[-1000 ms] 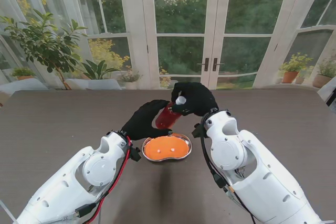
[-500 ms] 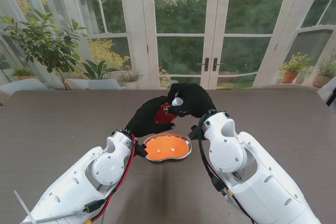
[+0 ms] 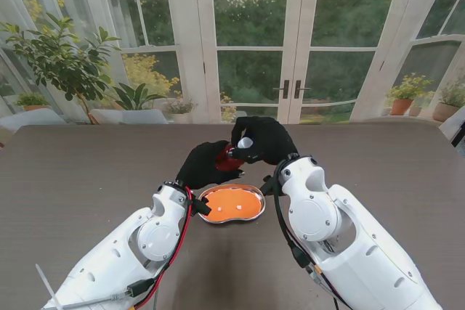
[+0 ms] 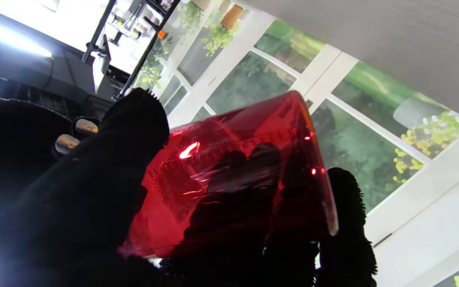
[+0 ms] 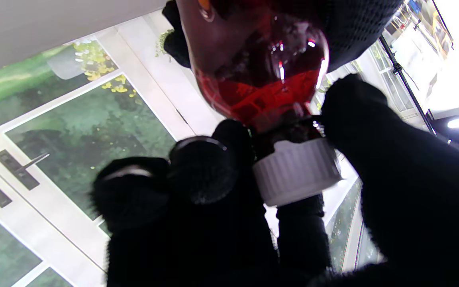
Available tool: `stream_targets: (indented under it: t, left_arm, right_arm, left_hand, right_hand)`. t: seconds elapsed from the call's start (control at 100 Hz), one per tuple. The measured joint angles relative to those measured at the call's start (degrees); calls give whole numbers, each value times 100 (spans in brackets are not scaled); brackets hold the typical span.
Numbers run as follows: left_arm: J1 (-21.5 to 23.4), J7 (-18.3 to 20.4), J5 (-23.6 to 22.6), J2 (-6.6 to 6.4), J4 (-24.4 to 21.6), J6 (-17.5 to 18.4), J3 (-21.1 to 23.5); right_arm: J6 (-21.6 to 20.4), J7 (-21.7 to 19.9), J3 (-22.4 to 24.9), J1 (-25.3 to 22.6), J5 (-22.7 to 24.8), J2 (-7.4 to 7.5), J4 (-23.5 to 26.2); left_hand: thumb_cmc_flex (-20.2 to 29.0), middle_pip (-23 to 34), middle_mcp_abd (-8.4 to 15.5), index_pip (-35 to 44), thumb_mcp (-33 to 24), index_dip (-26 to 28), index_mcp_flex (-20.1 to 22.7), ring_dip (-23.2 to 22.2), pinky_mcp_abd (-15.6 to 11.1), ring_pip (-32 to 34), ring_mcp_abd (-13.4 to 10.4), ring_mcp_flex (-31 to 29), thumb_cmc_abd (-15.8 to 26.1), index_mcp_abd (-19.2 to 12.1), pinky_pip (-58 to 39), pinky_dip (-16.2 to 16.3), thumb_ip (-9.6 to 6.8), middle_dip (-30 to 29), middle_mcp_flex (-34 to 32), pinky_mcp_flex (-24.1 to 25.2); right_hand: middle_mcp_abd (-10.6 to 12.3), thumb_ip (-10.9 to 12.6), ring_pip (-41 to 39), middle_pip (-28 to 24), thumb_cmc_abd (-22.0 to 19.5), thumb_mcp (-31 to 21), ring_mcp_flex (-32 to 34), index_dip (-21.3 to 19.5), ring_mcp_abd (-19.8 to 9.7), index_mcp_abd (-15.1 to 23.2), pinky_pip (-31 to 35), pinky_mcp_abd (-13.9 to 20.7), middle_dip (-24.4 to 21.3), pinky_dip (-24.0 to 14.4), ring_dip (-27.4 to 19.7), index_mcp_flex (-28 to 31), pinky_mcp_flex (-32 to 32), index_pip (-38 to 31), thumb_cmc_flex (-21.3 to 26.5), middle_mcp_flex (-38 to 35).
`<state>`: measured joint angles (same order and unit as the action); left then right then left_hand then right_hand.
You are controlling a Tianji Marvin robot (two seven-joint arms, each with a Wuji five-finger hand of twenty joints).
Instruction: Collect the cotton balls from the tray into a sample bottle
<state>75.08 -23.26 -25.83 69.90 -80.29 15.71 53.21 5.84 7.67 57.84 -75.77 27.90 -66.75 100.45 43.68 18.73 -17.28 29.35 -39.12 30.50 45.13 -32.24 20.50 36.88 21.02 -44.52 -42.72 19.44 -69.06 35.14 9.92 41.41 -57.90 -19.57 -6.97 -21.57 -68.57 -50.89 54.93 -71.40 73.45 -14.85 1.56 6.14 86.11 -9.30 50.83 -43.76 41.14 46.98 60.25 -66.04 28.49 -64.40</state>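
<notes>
The left hand grips the red sample bottle above the bench, at 12 o'clock from the tray. The right hand clasps its white cap. Two cotton balls lie in the tray

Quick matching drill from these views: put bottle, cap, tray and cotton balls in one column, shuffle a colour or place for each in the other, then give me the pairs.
Things:
1. bottle
2. cap
3. tray
4. cotton balls

Matches:
A. lying on the orange liner
B. red, held in the left hand
C. metal rim, on the table nearer to me than both hands
D. white, pinched by the right hand

Pairs: 1-B, 2-D, 3-C, 4-A
</notes>
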Motion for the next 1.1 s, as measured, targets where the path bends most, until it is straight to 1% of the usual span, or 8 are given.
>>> stream_targets:
  t: [0.12,0.28,0.39,0.49,0.54,0.73,0.84,1.1]
  left_arm:
    - [12,48,188,33,-2,26,1]
    - [78,97,439,73,-39,52,28]
    - [128,126,452,78,-77,58,74]
    - [180,144,422,78,-138,86,133]
    - [214,151,412,76,-177,104,172]
    - [360,235,331,47,-316,112,331]
    - [450,312,261,9,-374,99,429]
    - [746,619,104,-120,-559,70,747]
  right_arm:
    - [-1,4,9,-1,-2,0,0]
    - [-18,45,10,2,18,-2,-3]
    - [-48,28,14,1,91,2,-7]
    - [-71,21,13,-2,144,2,-10]
    - [-89,7,13,-5,142,2,-10]
    - [-217,-9,58,-28,196,6,-7]
    - [-272,-118,142,-49,182,17,27]
    - [-315,-395,373,-82,517,106,186]
  left_hand:
    - [26,32,-6,564,321,-41,222,-362,282,468,180,-335,-2,-1,-530,294,0,934,-455,-370]
    - [27,298,-88,942,431,-26,227,-630,531,847,351,-510,-2,31,-868,515,-5,1320,-601,-535]
    - [28,388,-136,1061,439,31,228,-663,603,995,368,-702,-2,92,-1005,560,-7,1374,-739,-682]
    - [28,437,-162,1173,442,54,228,-713,682,1099,378,-891,-2,148,-1096,607,-7,1391,-903,-851]
    - [28,471,-171,1186,442,72,228,-714,710,1123,390,-917,-2,158,-1139,609,-7,1391,-916,-861]
    - [28,498,-181,1271,442,89,253,-714,774,1188,403,-1065,-2,179,-1176,625,-7,1350,-1048,-992]
    - [28,499,-183,1271,442,89,256,-714,783,1197,405,-1069,-2,184,-1196,625,-7,1331,-1057,-993]
    - [28,499,-190,1271,442,89,263,-714,787,1204,409,-1075,-2,196,-1202,625,-7,1306,-1093,-994]
  right_hand:
    - [-62,0,0,2,-162,0,0,0,39,0,0,0,0,-11,0,-1,-59,0,3,37]
    - [-131,0,650,205,-371,1,0,0,150,-28,-93,-132,-150,-69,-185,-132,-525,149,-1,123]
    - [-66,5,1679,798,-581,-2,-3,0,200,-228,-355,-202,-876,-70,-483,-261,-1049,511,-72,491]
    - [154,764,2358,1098,-826,-12,-329,-594,302,-411,-606,-268,-1494,-69,-525,-385,-1520,1501,-572,805]
    - [158,881,2666,1266,-887,-15,-586,-729,361,-466,-860,-295,-1645,-25,-585,-503,-1802,1930,-744,1020]
    - [164,899,3643,1671,-897,252,-1655,-746,592,-533,-1768,-346,-2015,250,-1010,-1277,-2813,2609,-1324,1923]
    - [165,903,3963,1771,-1301,680,-2071,-720,639,-531,-2080,-409,-2204,303,-1174,-1546,-3163,2734,-1682,2291]
    - [165,957,3860,1709,-1757,1037,-2123,-717,704,-322,-2085,-412,-2251,291,-1232,-1157,-3036,2739,-1756,2202]
